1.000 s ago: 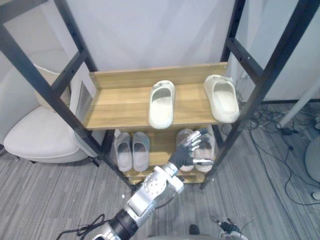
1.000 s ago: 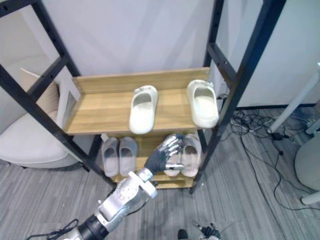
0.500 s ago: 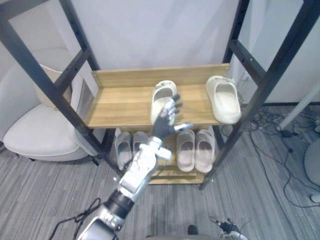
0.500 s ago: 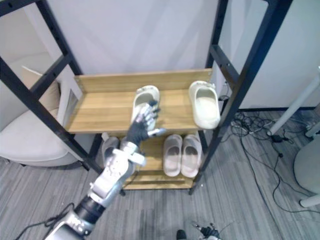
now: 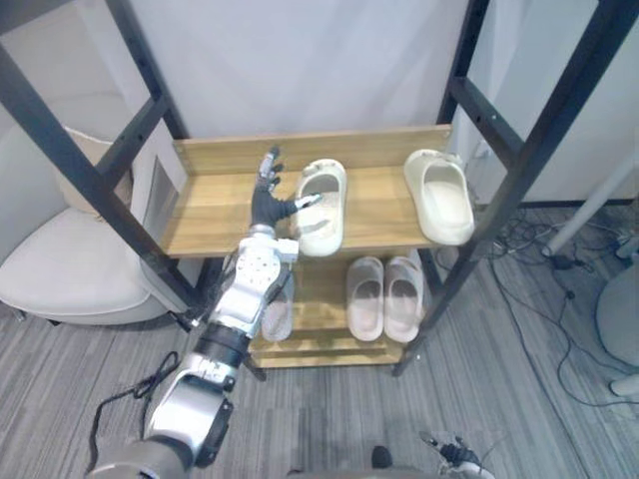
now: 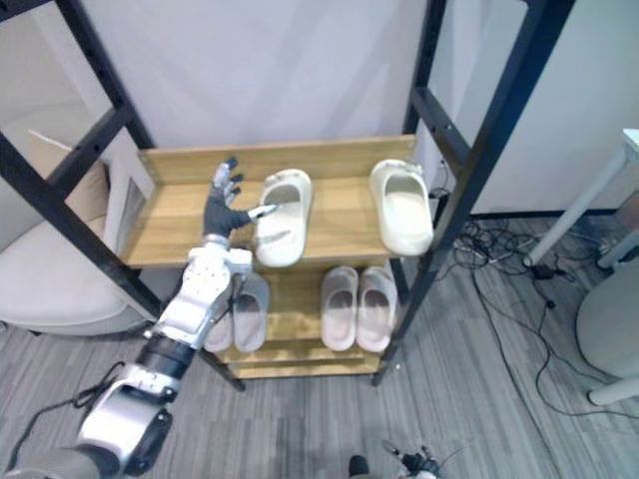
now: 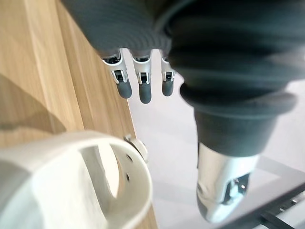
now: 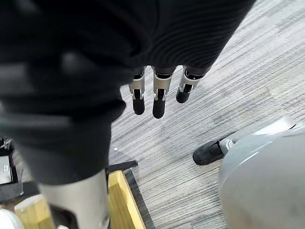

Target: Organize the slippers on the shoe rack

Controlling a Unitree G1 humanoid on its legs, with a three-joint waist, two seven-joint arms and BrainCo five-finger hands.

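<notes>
The left hand (image 5: 268, 204) is open, fingers straight, over the upper shelf (image 5: 210, 222), with its thumb at the left rim of the middle cream slipper (image 5: 323, 212). The partner slipper (image 5: 440, 198) lies well apart at the right end. I would grip the rim firmly and slide the slipper right until the two lie side by side with toes aligned; the right hand (image 8: 159, 102) hangs relaxed over the floor (image 8: 228, 71).

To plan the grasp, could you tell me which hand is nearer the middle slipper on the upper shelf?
Left. The left hand is open beside the slipper; the right hand hangs over the floor.
</notes>
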